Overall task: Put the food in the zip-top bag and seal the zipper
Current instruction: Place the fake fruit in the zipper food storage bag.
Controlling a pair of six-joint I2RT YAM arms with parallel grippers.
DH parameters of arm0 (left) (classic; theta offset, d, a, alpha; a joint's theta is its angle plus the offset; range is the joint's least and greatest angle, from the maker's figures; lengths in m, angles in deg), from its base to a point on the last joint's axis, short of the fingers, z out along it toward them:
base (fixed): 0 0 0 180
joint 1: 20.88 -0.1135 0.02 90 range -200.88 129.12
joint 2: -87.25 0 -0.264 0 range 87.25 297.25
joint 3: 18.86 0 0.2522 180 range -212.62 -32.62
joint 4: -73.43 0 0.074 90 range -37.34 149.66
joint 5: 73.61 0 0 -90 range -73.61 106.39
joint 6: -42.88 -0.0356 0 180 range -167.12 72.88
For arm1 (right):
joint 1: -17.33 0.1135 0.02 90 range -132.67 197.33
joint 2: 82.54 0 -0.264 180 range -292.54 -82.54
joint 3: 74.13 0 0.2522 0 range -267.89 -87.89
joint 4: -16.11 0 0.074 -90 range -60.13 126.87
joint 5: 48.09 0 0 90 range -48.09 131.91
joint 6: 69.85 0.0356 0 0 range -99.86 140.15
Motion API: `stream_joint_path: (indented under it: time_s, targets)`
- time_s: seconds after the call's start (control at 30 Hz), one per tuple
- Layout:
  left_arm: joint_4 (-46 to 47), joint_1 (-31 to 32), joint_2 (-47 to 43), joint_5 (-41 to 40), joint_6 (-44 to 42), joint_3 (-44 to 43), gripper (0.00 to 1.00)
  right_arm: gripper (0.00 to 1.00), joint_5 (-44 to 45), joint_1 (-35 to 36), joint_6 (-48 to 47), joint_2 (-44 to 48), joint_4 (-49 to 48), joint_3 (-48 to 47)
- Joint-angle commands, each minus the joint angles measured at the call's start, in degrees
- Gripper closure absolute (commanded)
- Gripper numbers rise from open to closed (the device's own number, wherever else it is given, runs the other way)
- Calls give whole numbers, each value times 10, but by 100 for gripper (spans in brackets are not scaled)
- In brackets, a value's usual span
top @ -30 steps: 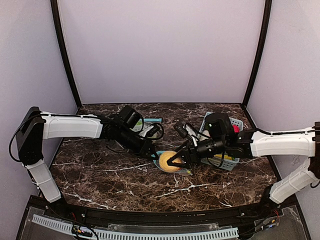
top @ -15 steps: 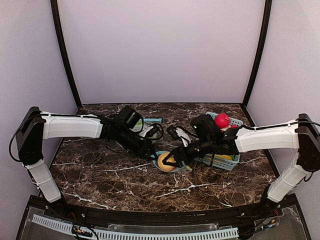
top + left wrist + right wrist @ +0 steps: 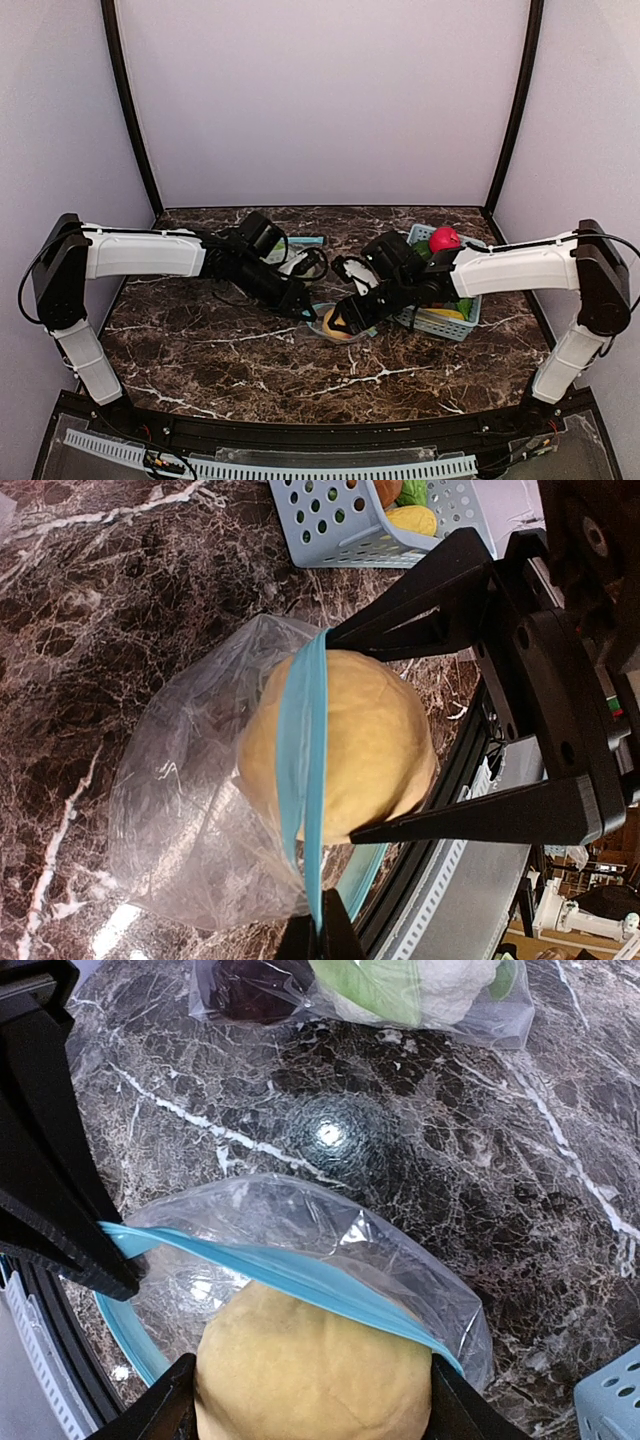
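A round yellow-orange food piece (image 3: 315,1375) sits between the fingers of my right gripper (image 3: 310,1365), which is shut on it. The piece is at the mouth of a clear zip-top bag (image 3: 300,1225). The bag's blue zipper rim (image 3: 305,750) lies across the front of it. My left gripper (image 3: 320,935) is shut on that rim and holds the mouth up. In the top view both grippers meet mid-table at the bag (image 3: 322,328), the left gripper (image 3: 303,308) on one side, the right gripper (image 3: 340,322) on the other.
A light-blue slotted basket (image 3: 455,325) stands to the right behind my right arm, with a red apple (image 3: 444,238) and yellow and green pieces in it. A second clear bag (image 3: 400,995) holding a white cauliflower lies farther back.
My right gripper has carried the yellow-orange piece a little leftward and further into the bag's mouth. The red apple in the basket has come more fully into view. The left arm has stayed put.
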Motion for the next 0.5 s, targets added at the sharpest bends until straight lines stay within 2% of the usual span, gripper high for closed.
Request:
stream_joint_path:
  time_s: [0.0, 0.27, 0.47]
  targets:
    - [-3, -1, -17, 1, -6, -22, 99, 63, 85, 15, -9, -20, 90, -27]
    - [3, -1, -40, -4, 1, -39, 99, 62, 178, 24, 0, -45, 171, -57]
    - [20, -1, -40, 14, 16, -20, 99, 59, 148, 24, 3, -37, 151, -59]
